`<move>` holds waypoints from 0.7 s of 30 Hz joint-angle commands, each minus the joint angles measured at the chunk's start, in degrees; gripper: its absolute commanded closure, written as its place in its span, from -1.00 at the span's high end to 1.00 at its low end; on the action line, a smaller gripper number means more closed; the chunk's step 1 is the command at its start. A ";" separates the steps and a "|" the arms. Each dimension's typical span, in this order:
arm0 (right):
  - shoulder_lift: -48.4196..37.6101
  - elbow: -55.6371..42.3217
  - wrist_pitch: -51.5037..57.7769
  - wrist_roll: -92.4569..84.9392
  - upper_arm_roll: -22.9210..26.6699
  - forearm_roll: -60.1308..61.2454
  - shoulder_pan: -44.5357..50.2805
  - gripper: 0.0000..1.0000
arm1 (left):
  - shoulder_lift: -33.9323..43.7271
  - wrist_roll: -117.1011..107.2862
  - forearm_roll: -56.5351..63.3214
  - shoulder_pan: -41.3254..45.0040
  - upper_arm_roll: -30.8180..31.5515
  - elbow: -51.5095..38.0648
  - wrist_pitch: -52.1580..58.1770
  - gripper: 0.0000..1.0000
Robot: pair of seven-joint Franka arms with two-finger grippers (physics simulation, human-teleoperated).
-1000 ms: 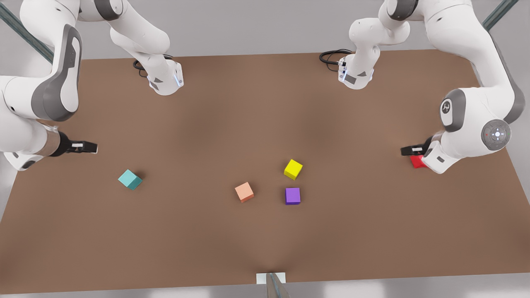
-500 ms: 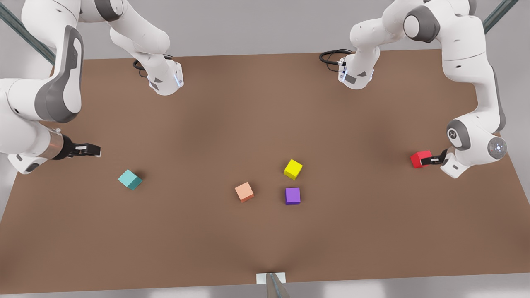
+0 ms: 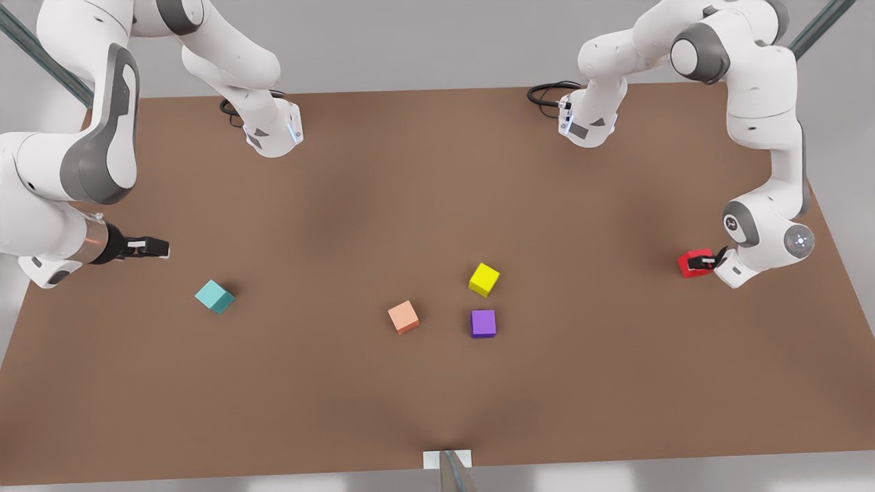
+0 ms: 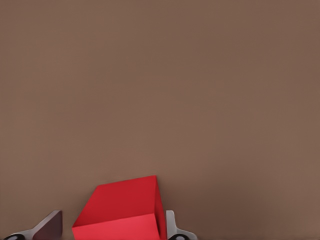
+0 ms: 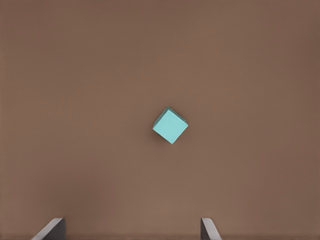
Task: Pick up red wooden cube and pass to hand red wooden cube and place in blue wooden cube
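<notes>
The arm on the front view's right has drawn in since a second ago: its elbow has swung back toward the worktop's [image 3: 437, 383] far edge and its wrist has dropped low. A second ago the left pincer [image 3: 704, 260] hung over the red wooden cube [image 3: 693, 263], part hiding it; now it reaches the cube from the side, fingers astride it. The cube itself has barely shifted. On the front view's left, the right pincer [image 3: 161, 248] has crept a little toward the middle of the worktop.

In the left wrist view, the red wooden cube [image 4: 122, 210] sits between the two fingertips [image 4: 47, 226]. One finger lies just against the cube's side; the other stands a sliver apart, so the left pincer is still released around the cube, not clenched on it. In the front view, the cube rests on the worktop near the right edge.

The right wrist view shows the right pincer [image 5: 131, 227] spread wide and grasping nothing, with the blue wooden cube [image 5: 170, 125] well ahead of it, turned corner-on. In the front view, the blue wooden cube [image 3: 214, 296] lies near that pincer, toward the camera and a little inward, apart from it.

Between the two arms, well apart from both pincers, lie a yellow cube [image 3: 484, 279], a purple cube [image 3: 483, 323] and a salmon-orange cube [image 3: 403, 317].
</notes>
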State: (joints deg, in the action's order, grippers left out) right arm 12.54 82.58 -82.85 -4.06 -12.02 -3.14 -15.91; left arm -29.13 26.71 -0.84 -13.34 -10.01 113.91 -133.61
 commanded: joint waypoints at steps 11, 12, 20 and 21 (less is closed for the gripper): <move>0.02 0.04 0.15 -0.42 -0.02 -0.02 0.00 1.00 | -2.33 -9.30 0.05 -0.02 -0.44 0.08 -0.07 1.00; 0.02 0.04 0.15 -0.77 -0.02 -0.02 0.00 1.00 | -2.69 -9.39 0.05 -0.02 -0.53 0.08 0.11 1.00; 0.11 0.04 0.15 -0.51 -0.02 -0.02 0.09 1.00 | -0.84 -9.13 -0.04 1.65 -0.44 -0.62 2.48 0.35; 0.11 0.04 0.15 -0.95 -0.02 -0.02 0.00 1.00 | -0.67 -8.95 0.05 1.48 0.17 -1.41 2.66 0.34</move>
State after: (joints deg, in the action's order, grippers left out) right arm 12.72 82.64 -82.74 -4.47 -12.02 -3.19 -15.90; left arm -30.19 20.00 -0.39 -12.00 -9.93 112.79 -132.49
